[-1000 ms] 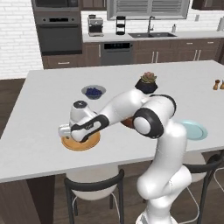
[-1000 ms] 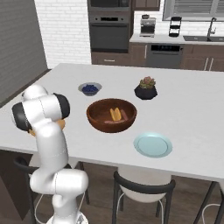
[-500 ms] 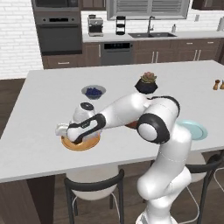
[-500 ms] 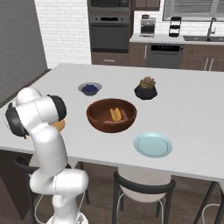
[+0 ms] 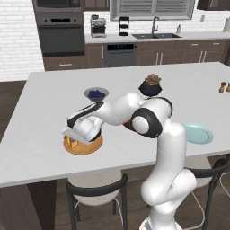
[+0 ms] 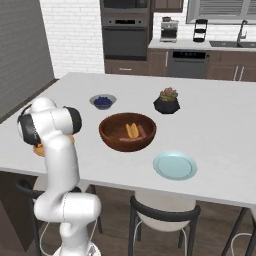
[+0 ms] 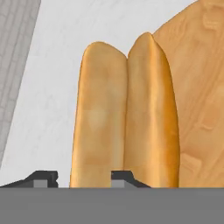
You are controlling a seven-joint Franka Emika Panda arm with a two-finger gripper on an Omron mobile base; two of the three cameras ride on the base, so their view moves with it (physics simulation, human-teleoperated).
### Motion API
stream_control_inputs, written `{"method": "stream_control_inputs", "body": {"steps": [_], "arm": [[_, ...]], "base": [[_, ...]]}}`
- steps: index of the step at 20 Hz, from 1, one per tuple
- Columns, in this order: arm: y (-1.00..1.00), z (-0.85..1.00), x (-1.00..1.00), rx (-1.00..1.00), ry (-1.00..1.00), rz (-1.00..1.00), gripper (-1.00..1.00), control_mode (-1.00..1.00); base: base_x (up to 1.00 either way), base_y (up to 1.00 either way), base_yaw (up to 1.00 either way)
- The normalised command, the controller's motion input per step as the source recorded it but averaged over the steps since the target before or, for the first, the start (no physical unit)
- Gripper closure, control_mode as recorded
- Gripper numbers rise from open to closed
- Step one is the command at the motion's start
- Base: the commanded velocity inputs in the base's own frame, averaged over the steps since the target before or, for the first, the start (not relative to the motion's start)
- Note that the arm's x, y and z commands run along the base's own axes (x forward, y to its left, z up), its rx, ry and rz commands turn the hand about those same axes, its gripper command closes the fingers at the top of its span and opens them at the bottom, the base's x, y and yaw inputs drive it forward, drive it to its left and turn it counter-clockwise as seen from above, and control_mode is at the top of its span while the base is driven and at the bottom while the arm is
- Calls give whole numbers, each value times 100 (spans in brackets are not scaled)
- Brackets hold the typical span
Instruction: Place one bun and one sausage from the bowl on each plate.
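Here, the gripper [image 7: 78, 178] sits low over the wood plate [image 5: 83, 146], its fingers closed on half the split bun [image 7: 124, 118]. A second bun and sausages wait in the bowl [image 6: 127, 131]; the teal plate [image 6: 174, 165] lies bare.

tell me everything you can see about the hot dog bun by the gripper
The long golden-tan split bun looks like soft baked bread, two rounded halves joined along a central seam, paler on one half. In the hand view it runs lengthwise away from the camera, partly over the tan-orange wooden plate and partly over the white counter. One dark finger sits beside one half and the other in front of the seam; actual contact is unclear.
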Motion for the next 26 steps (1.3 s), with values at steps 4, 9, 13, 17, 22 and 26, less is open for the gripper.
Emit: {"method": "stream_control_inputs", "body": {"steps": [4,9,13,17,22,26], "arm": [[-54,-28,12,11,6,-1,-100,-100],[-54,0,-21,0,0,-7,-100,-100],[-19,12,-26,-6,0,-10,-100,-100],[-17,1,-14,-11,0,-9,-100,-100],[-14,45,-29,-11,-5,-8,-100,-100],[0,100,-35,-7,-13,-3,-100,-100]], "base": [[0,0,0],[0,0,0],[0,0,0],[0,0,0],[0,0,0],[0,0,0]]}}
